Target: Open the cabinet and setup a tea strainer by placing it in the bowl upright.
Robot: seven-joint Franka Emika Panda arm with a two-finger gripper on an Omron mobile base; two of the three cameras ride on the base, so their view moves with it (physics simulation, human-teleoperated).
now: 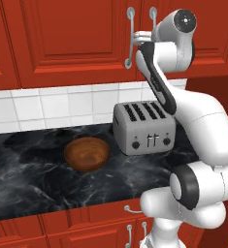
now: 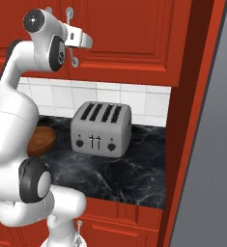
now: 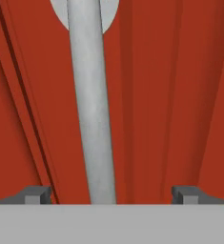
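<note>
Setting: black marbled counter (image 1: pixel 33 169) ran under white wall tiles, with red units above and below.
Cabinet: the cabinet (image 1: pixel 72 38) hung over the counter, both raised-panel doors shut, its two long silver handles meeting at the centre seam.
Gripper: the gripper (image 3: pixel 111 193) sat right up at the right door's handle (image 3: pixel 92 119), fingers spread wide on either side of the bar and clamped on nothing (whether a pad brushed the metal could not be told).
Bowl: the bowl (image 1: pixel 87 153), brown, round and shallow, stood empty on the counter just left of the toaster (image 1: pixel 144 127).
Tea strainer: not spotted; presumably behind the closed doors.
Progress: early. The handle was lined up but not gripped; door opening, fetching the strainer and seating it upright in the bowl all remained.
</note>
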